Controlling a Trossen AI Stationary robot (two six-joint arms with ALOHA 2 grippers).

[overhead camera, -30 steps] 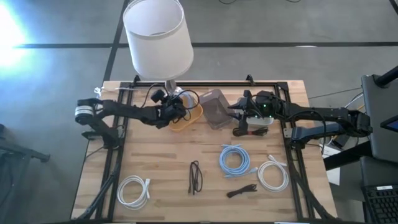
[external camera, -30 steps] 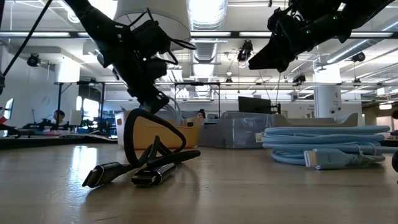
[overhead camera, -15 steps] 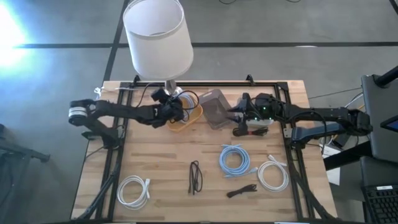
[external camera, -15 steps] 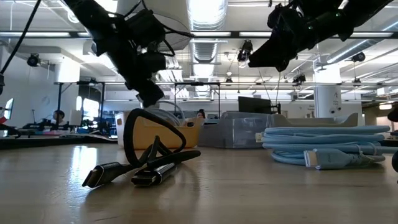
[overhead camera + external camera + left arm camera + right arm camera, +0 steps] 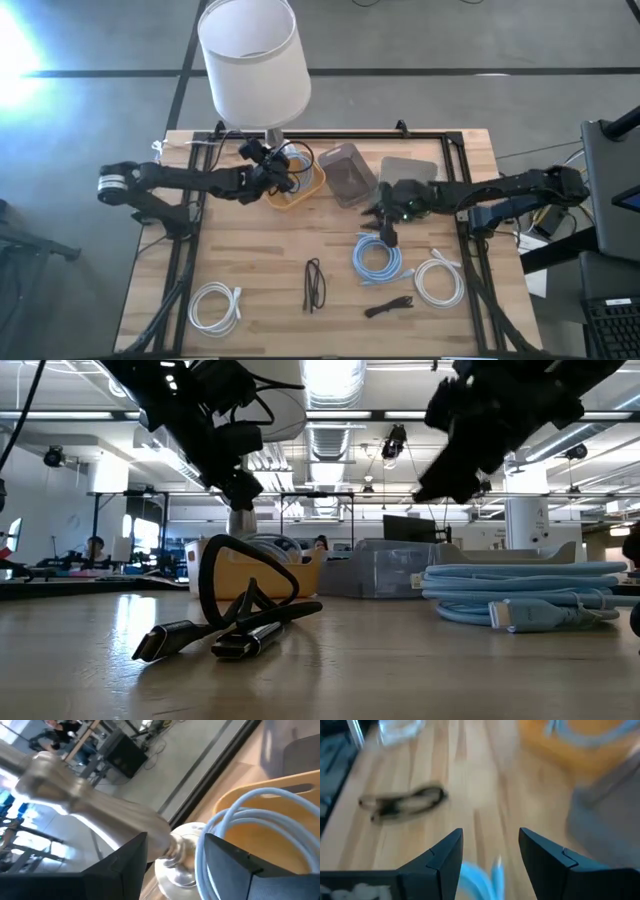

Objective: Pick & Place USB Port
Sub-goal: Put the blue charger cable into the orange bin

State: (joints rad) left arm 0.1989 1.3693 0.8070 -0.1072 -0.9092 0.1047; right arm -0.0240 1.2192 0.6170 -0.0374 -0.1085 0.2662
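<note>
While my right gripper (image 5: 385, 227) hangs with fingers spread and empty, the light blue USB cable (image 5: 378, 256) lies coiled on the table just below and ahead of them, its loops showing between the fingers in the right wrist view. I judge the right arm much the nearer. My left gripper (image 5: 277, 168) hovers over the yellow bin (image 5: 296, 189), fingers spread, empty.

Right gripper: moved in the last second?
Yes. The right gripper left its spot beside the clear bin and now sits nearer the front edge, over the blue cable coil, fingers open.
</note>
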